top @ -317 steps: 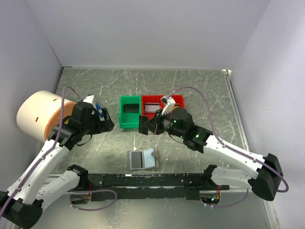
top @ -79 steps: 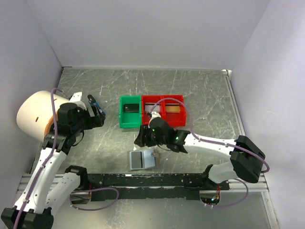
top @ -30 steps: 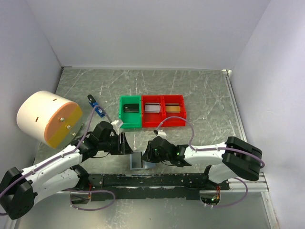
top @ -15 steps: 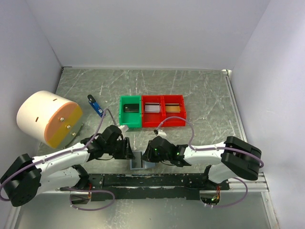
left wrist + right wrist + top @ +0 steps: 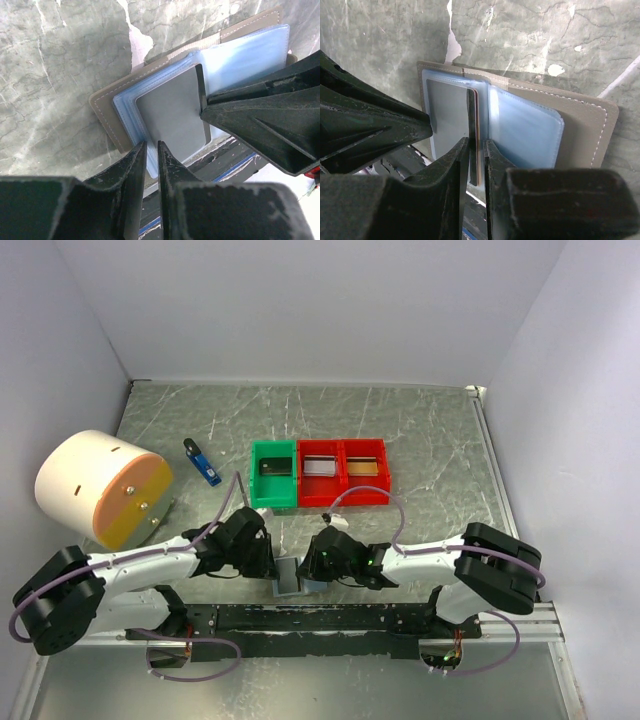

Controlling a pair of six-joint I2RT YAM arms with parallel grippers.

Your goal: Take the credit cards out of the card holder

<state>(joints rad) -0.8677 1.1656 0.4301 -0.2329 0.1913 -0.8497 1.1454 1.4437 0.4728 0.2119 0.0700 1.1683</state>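
Left jaws are closing on an edge of the card holder (image 5: 180, 100); right jaws are closing on a credit card (image 5: 476, 130).

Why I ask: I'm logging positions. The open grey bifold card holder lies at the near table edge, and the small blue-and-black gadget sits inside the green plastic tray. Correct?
Wrong: the top external view shows the small blue-and-black gadget on the table left of the green plastic tray, not inside it. The grey bifold card holder part is right.
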